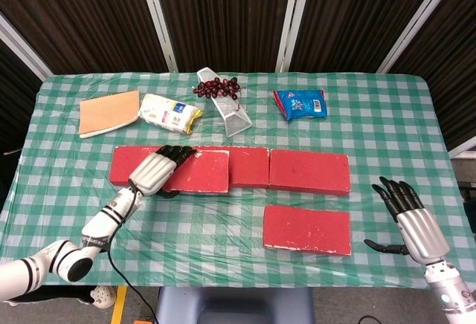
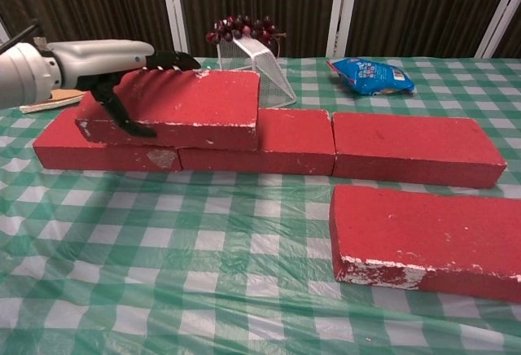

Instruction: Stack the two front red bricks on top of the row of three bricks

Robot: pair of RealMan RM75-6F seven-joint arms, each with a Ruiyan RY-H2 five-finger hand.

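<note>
1. Head view: my left hand (image 1: 156, 171) grips a flat red brick (image 1: 199, 172) with chalky, chipped edges, over the joint of the left brick (image 1: 128, 164) and middle brick (image 1: 248, 166) of the row. The second front brick (image 1: 306, 228) lies on the glossy checked tablecloth (image 1: 372, 116) at 6 o'clock from the right brick (image 1: 309, 171). My right hand (image 1: 409, 220) is empty, fingers spread.
2. Chest view: fingers (image 2: 174, 59) over the held brick's top, thumb on its near face; whether it touches the row, I cannot tell. The blue packet (image 2: 371, 76) has unreadable print.

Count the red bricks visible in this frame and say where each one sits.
5. Three form the back row: left brick, middle brick, right brick. The left hand holds a fourth brick over the left and middle ones. The front brick lies alone on the table.
</note>
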